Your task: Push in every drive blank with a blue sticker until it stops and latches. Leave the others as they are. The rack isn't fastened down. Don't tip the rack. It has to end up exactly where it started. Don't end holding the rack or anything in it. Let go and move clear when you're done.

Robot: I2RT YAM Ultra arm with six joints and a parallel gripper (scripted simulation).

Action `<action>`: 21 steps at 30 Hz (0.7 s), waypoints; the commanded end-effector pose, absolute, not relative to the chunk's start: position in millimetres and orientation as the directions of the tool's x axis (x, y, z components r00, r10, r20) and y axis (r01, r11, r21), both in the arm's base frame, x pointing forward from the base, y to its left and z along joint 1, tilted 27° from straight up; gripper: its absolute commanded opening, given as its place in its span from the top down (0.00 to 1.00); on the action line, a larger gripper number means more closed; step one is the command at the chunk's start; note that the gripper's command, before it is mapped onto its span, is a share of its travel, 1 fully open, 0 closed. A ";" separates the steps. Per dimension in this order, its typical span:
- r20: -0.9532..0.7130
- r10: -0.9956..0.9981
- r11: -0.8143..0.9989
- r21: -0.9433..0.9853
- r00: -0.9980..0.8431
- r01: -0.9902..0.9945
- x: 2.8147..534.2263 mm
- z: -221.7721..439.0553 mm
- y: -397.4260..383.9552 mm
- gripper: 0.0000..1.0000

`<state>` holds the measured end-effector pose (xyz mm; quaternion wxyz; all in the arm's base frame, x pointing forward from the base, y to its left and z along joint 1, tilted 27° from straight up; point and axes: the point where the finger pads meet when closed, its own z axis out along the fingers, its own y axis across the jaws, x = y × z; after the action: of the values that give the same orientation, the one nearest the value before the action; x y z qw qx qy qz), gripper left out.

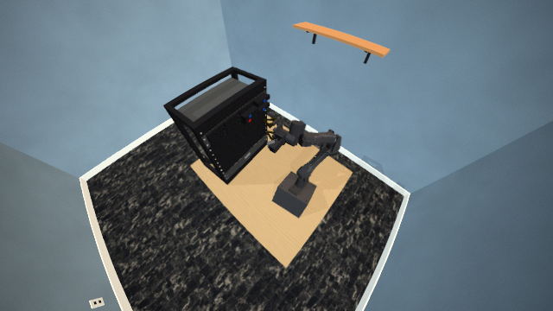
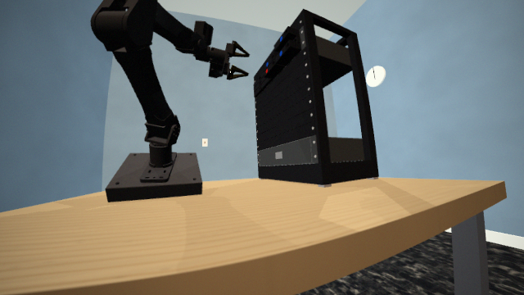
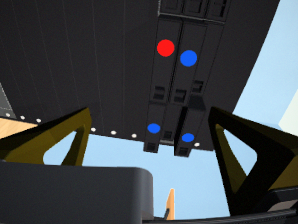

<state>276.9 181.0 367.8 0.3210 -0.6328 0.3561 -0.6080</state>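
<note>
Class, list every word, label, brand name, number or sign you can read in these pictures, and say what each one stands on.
No readable text anywhere.
Rack: stickers on the drive blanks are plain dots, three blue and one red, with no writing.
Grey panel low on the rack: a small pale plate, too small to read.
Round wall clock: no numerals can be made out.
Gripper and arm: no markings seen.
</note>
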 end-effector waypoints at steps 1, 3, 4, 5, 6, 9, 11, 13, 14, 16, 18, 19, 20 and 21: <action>0.449 -0.893 -0.447 -0.893 0.032 0.053 297.5 395.6 204.6 0.00; 0.449 -0.893 -0.447 -0.893 0.032 0.054 308.1 393.4 210.1 0.00; 0.449 -0.893 -0.447 -0.893 0.032 0.054 312.5 392.4 212.4 0.00; 0.449 -0.893 -0.447 -0.893 0.032 0.054 316.3 391.6 214.4 0.00; 0.449 -0.893 -0.447 -0.893 0.032 0.054 319.5 390.9 216.0 0.00; 0.447 -0.894 -0.445 -0.894 0.032 0.054 325.8 389.7 219.4 0.00; 0.442 -0.896 -0.440 -0.896 0.032 0.054 327.7 389.4 220.3 0.00; 0.442 -0.896 -0.439 -0.897 0.042 0.059 325.7 389.3 224.3 0.00; 0.432 -0.901 -0.428 -0.901 0.040 0.067 323.2 394.2 221.6 0.00; 0.432 -0.901 -0.428 -0.901 0.040 0.067 323.2 394.2 221.6 0.00; 0.428 -0.903 -0.425 -0.903 0.039 0.069 322.4 395.9 220.4 0.00; 0.428 -0.903 -0.425 -0.903 0.039 0.069 322.4 395.9 220.4 0.00; 0.428 -0.903 -0.425 -0.903 0.039 0.069 322.4 395.9 220.4 0.00; 0.428 -0.903 -0.425 -0.903 0.039 0.069 322.4 395.9 220.4 0.00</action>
<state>324.5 216.3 368.8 0.3679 -0.6198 0.3454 -0.6010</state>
